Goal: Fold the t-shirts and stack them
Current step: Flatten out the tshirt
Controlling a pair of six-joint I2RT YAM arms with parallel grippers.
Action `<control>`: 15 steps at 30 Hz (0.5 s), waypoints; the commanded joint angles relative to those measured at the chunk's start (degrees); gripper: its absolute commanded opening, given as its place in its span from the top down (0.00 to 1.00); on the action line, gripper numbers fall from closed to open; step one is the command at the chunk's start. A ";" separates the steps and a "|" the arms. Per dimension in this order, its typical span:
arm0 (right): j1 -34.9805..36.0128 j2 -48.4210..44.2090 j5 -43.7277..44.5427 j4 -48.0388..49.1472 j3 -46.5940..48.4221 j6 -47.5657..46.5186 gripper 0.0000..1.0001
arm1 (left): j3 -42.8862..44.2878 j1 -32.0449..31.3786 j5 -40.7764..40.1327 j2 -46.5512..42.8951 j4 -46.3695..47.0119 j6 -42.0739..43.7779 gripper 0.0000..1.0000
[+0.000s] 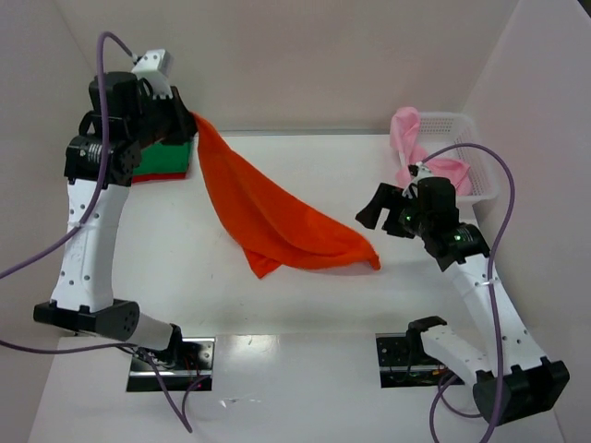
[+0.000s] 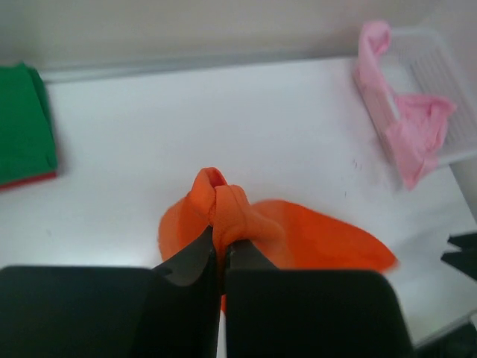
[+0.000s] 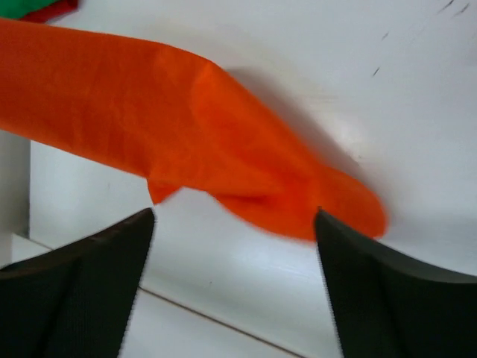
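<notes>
An orange t-shirt [image 1: 277, 217] hangs from my left gripper [image 1: 187, 120] at the back left and trails down to the table's middle. In the left wrist view that gripper [image 2: 221, 242] is shut on a bunched fold of the orange t-shirt [image 2: 223, 205]. My right gripper [image 1: 379, 210] stands open just right of the shirt's lower end; in its wrist view the gripper [image 3: 235, 220] has only table between its fingers, and the orange cloth [image 3: 223, 156] lies just beyond. A folded green t-shirt [image 1: 168, 157] lies on a red one [image 1: 157, 175] at the back left. A pale pink t-shirt [image 1: 411, 138] hangs over the basket.
A white plastic lattice basket [image 1: 466, 157] stands at the back right against the wall. White walls close in the table on the left, back and right. The green and red pile sits under my left arm's wrist.
</notes>
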 commanded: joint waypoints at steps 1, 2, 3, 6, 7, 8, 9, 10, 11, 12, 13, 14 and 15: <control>0.80 1.25 -0.46 -1.39 3.29 -0.96 0.00 | -8.31 0.04 5.50 -5.52 3.52 2.25 1.00; 0.80 1.78 0.33 -1.39 4.42 -1.58 0.00 | -11.11 0.04 6.47 -6.06 3.51 2.25 1.00; 0.80 2.48 1.64 -0.69 4.96 -1.58 0.00 | -12.70 0.04 7.17 -7.11 2.90 2.77 1.00; 0.80 6.60 1.66 1.85 6.37 -2.11 0.00 | -19.37 0.04 8.59 -8.78 2.90 3.39 1.00; 0.80 7.83 1.66 2.82 6.37 -2.11 0.00 | -20.96 0.04 9.28 -9.83 2.29 3.39 1.00; 0.80 10.46 1.66 4.92 6.89 -2.11 0.00 | -22.37 0.04 9.29 -10.37 2.28 3.92 1.00; 1.32 11.70 1.66 6.07 6.90 -1.42 0.00 | -25.08 0.04 9.90 -11.42 2.28 3.92 1.00; 1.33 13.10 1.14 7.12 6.90 -1.41 0.00 | -26.33 0.04 10.52 -11.95 1.76 3.92 1.00; 1.33 16.16 1.13 8.79 7.59 -1.41 0.00 | -27.39 0.04 11.30 -12.48 1.76 3.92 1.00; 1.85 17.76 1.13 9.59 7.60 -1.41 0.00 | -28.35 0.04 12.18 -12.48 1.06 3.92 1.00; 2.38 19.43 1.13 10.12 8.29 -1.41 0.00 | -29.32 0.04 12.71 -13.18 0.53 3.92 1.00; 2.91 22.93 2.00 10.73 9.52 -2.80 0.00 | -31.51 0.04 12.72 -14.14 -0.08 3.92 1.00; 4.39 24.61 3.66 10.74 10.75 -2.81 0.00 | -32.57 0.04 12.72 -14.67 -0.09 3.92 1.00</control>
